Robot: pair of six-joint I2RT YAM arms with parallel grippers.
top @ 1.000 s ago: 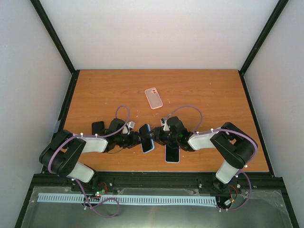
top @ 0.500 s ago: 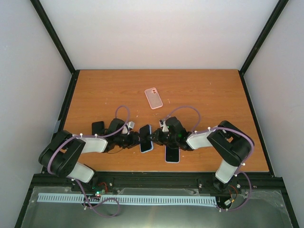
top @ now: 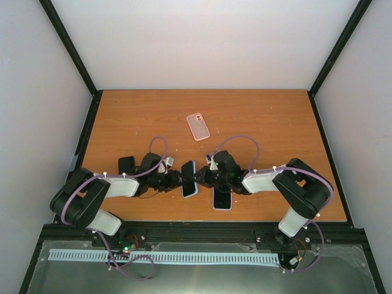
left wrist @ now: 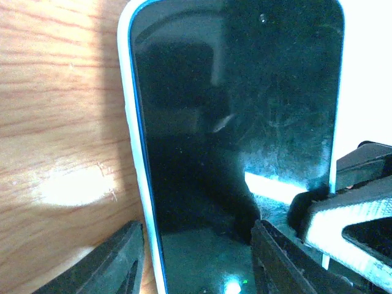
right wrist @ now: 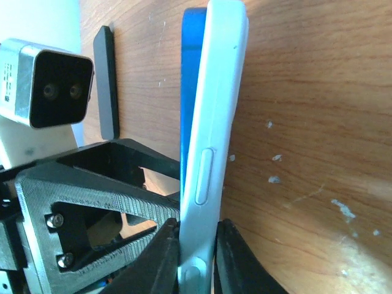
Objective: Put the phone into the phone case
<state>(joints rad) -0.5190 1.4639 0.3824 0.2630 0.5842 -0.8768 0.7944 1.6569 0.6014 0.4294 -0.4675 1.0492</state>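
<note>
Phone (left wrist: 239, 153): lower end cut off by left wrist frame edge. Second phone (top: 222, 201): upper end hidden under right arm (top: 257, 180).

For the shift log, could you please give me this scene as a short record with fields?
phone: dark screen, pale edge, between both grippers
right gripper: shut on phone's thin edge
left gripper: at phone's opposite side, grip unclear
pink case: flat on table, farther back, untouched
second phone: flat on table, near edge
task: phone not yet in case
</note>
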